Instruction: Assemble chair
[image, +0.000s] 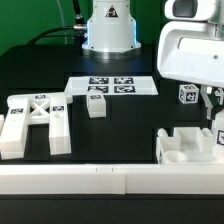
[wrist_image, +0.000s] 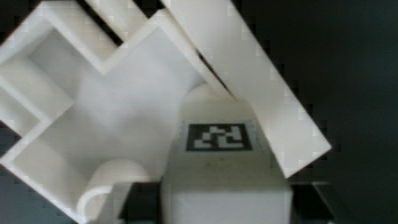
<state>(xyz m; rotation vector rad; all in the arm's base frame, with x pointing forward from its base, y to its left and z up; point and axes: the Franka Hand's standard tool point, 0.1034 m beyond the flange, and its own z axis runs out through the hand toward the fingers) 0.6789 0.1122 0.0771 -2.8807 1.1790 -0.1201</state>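
My gripper (image: 214, 112) hangs at the exterior view's right, above the notched block (image: 186, 146). In the wrist view the gripper (wrist_image: 222, 205) is shut on a white tagged bar (wrist_image: 224, 150), with dark fingers (wrist_image: 135, 203) pressed on both its sides. Below the bar lie white angled chair pieces (wrist_image: 107, 80). The X-braced frame (image: 36, 122) lies flat at the left. A small tagged block (image: 97, 105) stands near the middle. A small tagged cube (image: 187, 95) sits just left of my fingers. Most of the held bar is hidden in the exterior view.
The marker board (image: 112, 85) lies behind the middle, in front of the robot base (image: 108, 30). A long white ledge (image: 100, 183) runs along the front edge of the black table.
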